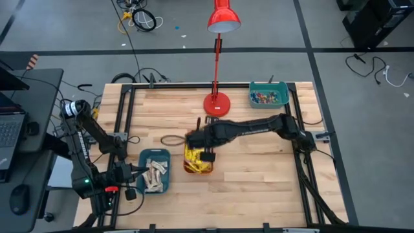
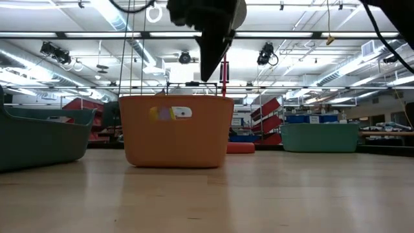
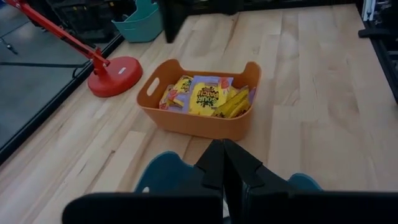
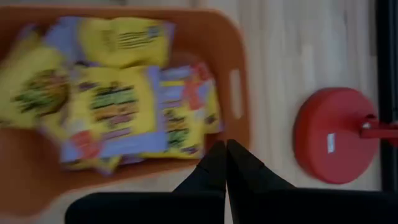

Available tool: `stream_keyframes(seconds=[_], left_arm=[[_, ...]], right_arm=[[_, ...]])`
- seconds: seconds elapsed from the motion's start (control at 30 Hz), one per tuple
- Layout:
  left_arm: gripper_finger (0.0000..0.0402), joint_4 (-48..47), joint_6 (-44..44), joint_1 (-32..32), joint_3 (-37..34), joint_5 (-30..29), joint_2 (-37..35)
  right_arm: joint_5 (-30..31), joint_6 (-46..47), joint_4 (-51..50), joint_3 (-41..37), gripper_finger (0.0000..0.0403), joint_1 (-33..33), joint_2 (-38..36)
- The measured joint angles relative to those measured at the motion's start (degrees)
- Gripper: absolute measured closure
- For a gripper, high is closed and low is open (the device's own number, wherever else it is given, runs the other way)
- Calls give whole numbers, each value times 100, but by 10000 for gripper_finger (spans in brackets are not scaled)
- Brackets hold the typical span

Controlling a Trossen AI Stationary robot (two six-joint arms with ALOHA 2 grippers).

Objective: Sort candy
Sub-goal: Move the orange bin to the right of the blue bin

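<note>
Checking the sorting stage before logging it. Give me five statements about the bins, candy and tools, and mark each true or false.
1. The orange bin holds yellow packets. True.
2. The right tool is wide open. False: its fingers are pressed together, holding nothing.
3. The red lamp's base stands on the table. True.
4. The teal bin at the table's far right corner holds pale bars. False: it holds small red, blue and other coloured pieces; pale bars lie in the teal bin near the left arm.
5. The left tool grips a packet. False: it is shut and empty.
</note>
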Motion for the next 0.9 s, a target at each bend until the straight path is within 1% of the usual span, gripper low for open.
stream_keyframes(seconds=[0.07, 0.17, 0.27, 0.33, 0.47, 0.6, 0.83, 0.9], left_arm=[[402, 6, 0, 0, 0, 1, 0], [402, 10, 0, -1, 0, 1, 1], [402, 11, -1, -1, 0, 1, 2], [402, 12, 0, -2, 0, 3, 2], [402, 12, -1, -1, 0, 1, 2], [402, 17, 0, 0, 0, 1, 2], [402, 17, -1, -1, 0, 1, 2], [402, 15, -1, 0, 0, 1, 2]], right_arm=[[10, -221, 118, -23, 403, -202, 11], [15, -593, 785, -326, 403, -524, 11], [-28, -863, 1153, -573, 403, -841, 31], [-214, -968, 1593, -834, 403, -1043, 22], [-888, -1019, 2079, -1313, 403, -1334, 42], [-1492, -1023, 2411, -1578, 403, -1403, 42], [-1861, -966, 2576, -1626, 403, -1120, 40], [-1855, -911, 2582, -1631, 403, -1020, 40]])
